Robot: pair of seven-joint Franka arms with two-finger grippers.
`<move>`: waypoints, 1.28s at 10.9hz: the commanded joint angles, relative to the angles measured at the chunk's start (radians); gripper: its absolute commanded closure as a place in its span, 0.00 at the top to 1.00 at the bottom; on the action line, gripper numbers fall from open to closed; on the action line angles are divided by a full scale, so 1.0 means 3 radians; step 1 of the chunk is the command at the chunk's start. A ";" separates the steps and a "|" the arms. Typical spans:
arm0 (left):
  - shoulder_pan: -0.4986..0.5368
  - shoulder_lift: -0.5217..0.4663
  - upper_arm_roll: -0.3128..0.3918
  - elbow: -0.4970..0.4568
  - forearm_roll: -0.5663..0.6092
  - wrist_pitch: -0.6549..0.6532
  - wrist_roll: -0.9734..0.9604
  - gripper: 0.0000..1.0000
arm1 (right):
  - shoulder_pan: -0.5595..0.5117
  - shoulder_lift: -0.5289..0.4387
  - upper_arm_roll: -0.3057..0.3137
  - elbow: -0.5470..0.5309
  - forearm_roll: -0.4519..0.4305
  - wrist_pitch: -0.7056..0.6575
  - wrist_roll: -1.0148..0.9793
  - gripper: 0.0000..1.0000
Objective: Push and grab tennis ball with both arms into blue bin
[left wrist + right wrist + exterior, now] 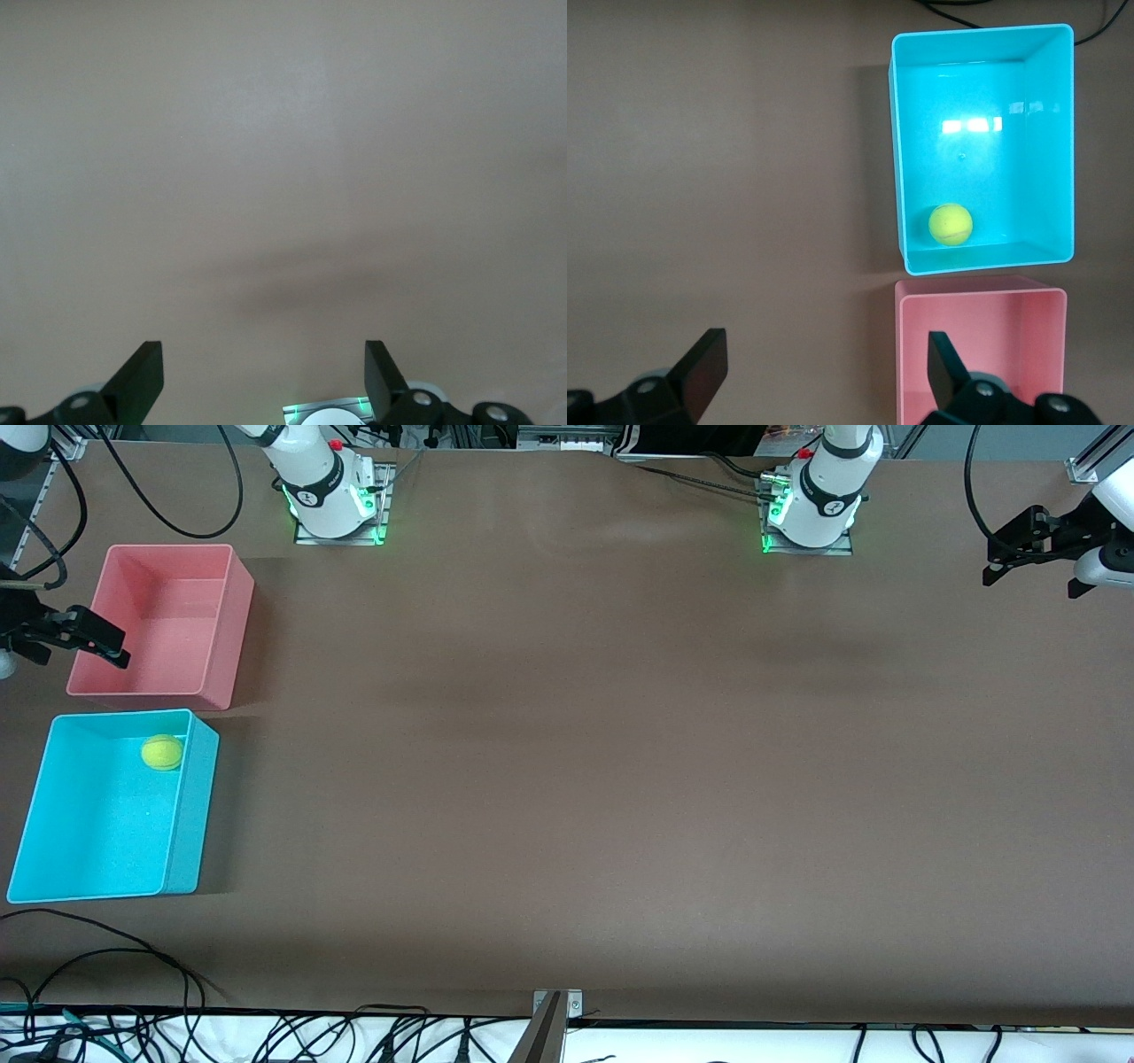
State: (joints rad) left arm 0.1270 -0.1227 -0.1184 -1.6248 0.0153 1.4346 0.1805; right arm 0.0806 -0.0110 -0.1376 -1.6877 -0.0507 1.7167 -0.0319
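Nothing here can be read; the small dark marks on the arm bases are too tiny to make out.

The ball, small, fuzzy and yellow-green, rests on the floor of the bin, in the corner farthest from the front camera, touching or just beside its walls; the bin, a bright cyan-blue rectangular tub, stands upright and open-topped at the right arm's end of the bench.
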 commanded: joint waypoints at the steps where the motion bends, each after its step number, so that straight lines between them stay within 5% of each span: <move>1: 0.0001 0.0005 -0.0004 0.0021 0.0051 -0.0006 -0.0008 1.00 | -0.0227 -0.0219 0.0294 -0.0198 -0.0031 0.0076 0.0244 1.00; 14: -0.0009 0.0000 -0.0014 0.0027 0.0056 -0.0006 -0.0013 1.00 | -0.0243 -0.0373 0.0438 -0.0230 -0.0020 -0.0143 0.0229 1.00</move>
State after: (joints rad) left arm 0.1267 -0.1226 -0.1195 -1.6248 0.0153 1.4346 0.1805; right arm 0.0227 -0.1137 -0.0174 -1.7506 -0.0508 1.6991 0.0345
